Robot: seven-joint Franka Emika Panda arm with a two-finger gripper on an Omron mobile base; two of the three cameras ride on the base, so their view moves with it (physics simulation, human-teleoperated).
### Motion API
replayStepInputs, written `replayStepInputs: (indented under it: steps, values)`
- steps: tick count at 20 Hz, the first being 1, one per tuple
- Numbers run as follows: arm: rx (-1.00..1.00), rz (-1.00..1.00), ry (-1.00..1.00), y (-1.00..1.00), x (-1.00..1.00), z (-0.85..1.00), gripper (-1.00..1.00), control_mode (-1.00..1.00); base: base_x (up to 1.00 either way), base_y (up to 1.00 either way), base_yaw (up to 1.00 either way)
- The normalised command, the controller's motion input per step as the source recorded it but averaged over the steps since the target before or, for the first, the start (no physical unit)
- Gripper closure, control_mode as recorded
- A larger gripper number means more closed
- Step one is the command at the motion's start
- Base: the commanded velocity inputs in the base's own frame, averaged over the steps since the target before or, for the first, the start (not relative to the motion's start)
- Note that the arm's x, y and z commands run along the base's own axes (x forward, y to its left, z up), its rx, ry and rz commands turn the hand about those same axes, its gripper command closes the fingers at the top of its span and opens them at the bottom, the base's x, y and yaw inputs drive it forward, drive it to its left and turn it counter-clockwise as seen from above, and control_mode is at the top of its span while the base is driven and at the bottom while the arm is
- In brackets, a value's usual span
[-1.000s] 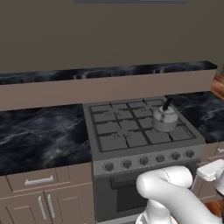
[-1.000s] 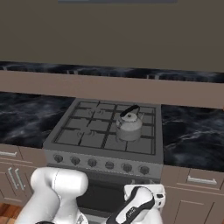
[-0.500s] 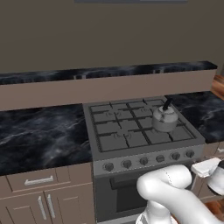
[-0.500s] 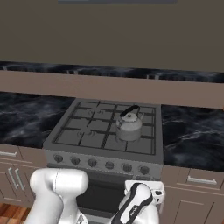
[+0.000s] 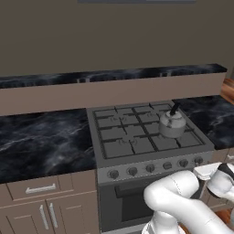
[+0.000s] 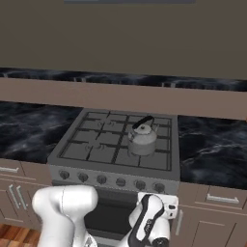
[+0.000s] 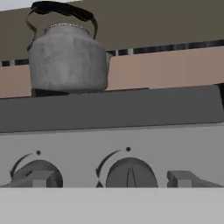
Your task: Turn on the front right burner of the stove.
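Grey stove (image 5: 137, 137) set in the middle of the black counter (image 5: 41, 137), brown cabinets (image 6: 222, 202) below on both sides. Silver kettle (image 5: 172, 123) with a black handle sitting on the grates at the right side of the stove top, toward the front. Row of round knobs (image 6: 120, 182) along the stove's front edge. Arm bent low in front of the oven door, hand near the right end of that row. Up close, one round knob (image 7: 131, 173) right ahead, pointer straight up, another knob (image 7: 37, 175) to its left. Gripper (image 7: 109, 181) spread apart, holding nothing, fingertips (image 7: 186, 178) on either side of the middle knob, not touching it.
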Motion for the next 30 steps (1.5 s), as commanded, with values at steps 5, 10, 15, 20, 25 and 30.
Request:
replayStepInputs:
  steps: [5, 10, 15, 20, 25, 30]
  values:
    - [0.04, 0.0, 0.0, 0.0, 0.27, -0.29, -1.0, -1.0, 0.0, 0.0, 0.0]
    - [0.06, 0.0, 0.0, -0.02, 0.26, -0.22, -1.0, -1.0, 0.0, 0.0, 0.0]
    - [0.07, 0.0, 0.0, -0.1, 0.15, -0.22, -1.0, -1.0, 0.0, 0.0, 0.0]
    - [0.03, 0.0, 0.01, -0.01, 0.16, -0.07, 1.0, -1.0, 0.0, 0.0, 0.0]
    - [0.0, 0.0, 0.02, -0.01, 0.03, 0.0, 1.0, -1.0, 0.0, 0.0, 0.0]
    - [0.0, 0.0, 0.0, 0.0, 0.0, 0.0, 1.0, -1.0, 0.0, 0.0, 0.0]
